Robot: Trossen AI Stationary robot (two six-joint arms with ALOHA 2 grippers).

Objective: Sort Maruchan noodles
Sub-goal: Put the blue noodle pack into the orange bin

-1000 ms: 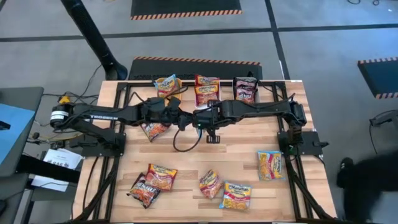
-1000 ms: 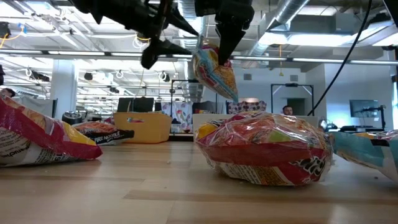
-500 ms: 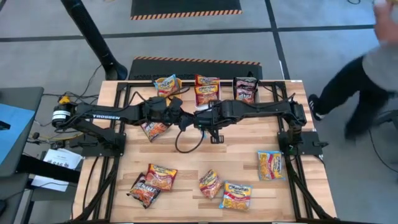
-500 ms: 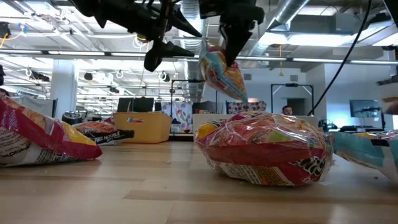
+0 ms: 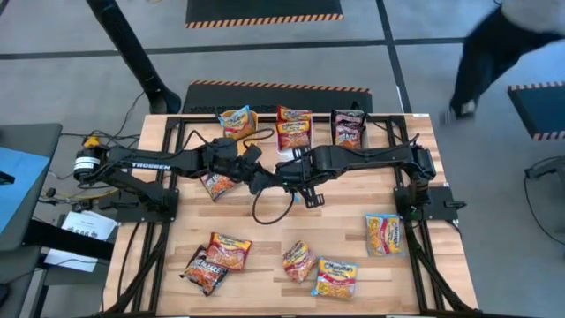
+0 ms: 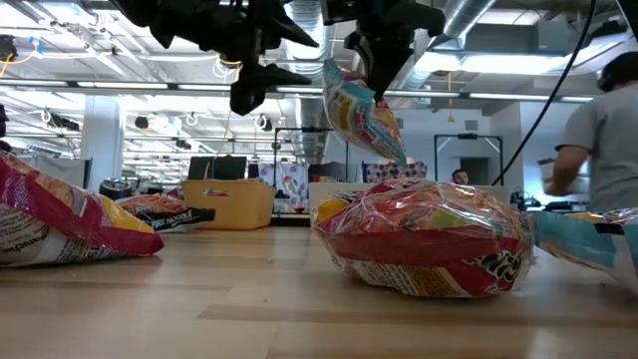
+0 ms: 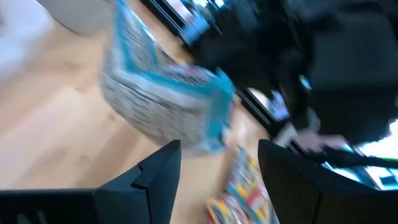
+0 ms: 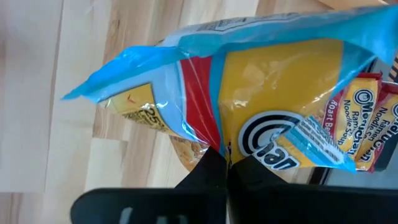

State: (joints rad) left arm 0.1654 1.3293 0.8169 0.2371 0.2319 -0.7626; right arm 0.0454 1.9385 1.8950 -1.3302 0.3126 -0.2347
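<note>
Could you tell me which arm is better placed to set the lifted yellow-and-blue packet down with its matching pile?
The left: the matching pile is on its side, though the right tool is already shut on the yellow-and-blue packet, hanging above the table. The left tool is open and empty beside it.

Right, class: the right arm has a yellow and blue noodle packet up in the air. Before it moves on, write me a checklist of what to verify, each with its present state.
1. Right gripper shut on the yellow and blue packet: ok, fingers pinch its edge.
2. Packet lifted clear of the table: ok, in the low view it hangs above the packet in front.
3. Left gripper ready to take the packet: ok, it is open and empty, close beside the right arm.
4. Row of packets at the far edge undisturbed: ok.
5. Person away from the arms: ok, beyond the table's corner.
</note>
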